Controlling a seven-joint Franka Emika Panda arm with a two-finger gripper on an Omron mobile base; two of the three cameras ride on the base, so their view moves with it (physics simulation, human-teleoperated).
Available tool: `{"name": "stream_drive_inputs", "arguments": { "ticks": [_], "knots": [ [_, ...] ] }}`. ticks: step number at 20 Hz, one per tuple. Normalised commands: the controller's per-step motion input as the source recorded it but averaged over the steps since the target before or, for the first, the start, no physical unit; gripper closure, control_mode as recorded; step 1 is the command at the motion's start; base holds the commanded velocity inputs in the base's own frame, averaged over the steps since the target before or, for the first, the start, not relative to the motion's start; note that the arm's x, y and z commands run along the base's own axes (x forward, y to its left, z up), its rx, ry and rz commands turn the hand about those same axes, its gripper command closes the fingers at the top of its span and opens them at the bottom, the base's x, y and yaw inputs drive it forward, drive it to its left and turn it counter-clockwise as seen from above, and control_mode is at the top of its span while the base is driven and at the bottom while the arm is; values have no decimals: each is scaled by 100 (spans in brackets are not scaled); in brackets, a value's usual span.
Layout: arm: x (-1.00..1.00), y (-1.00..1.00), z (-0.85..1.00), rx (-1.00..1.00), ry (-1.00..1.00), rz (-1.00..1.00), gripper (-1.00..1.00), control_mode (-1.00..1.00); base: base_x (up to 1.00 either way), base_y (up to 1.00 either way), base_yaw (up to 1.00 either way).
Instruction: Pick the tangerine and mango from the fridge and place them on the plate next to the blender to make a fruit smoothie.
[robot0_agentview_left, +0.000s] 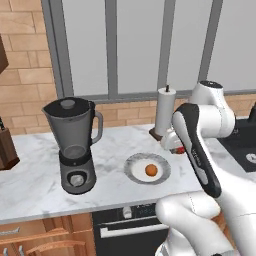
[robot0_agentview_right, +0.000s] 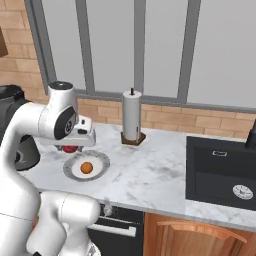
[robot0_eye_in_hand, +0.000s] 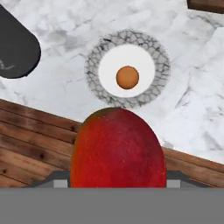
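While the tangerine sits in the middle of the plate on the marble counter, the gripper hangs short of the plate's near side, fingers closed on the mango, red with a green tip; the blender stands left of the plate, well apart, and a paper towel roll stands upright beyond it near the wall
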Motion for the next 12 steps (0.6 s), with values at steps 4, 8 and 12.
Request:
{"name": "stream_drive_inputs", "arguments": {
  "ticks": [4,8,12],
  "knots": [
    [70,44,-63,-12,16,4,100,-100,0,0,0],
    [67,34,-59,-2,15,3,100,-100,0,0,0],
    [59,32,-50,0,14,5,100,-100,0,0,0]
  ]
}}
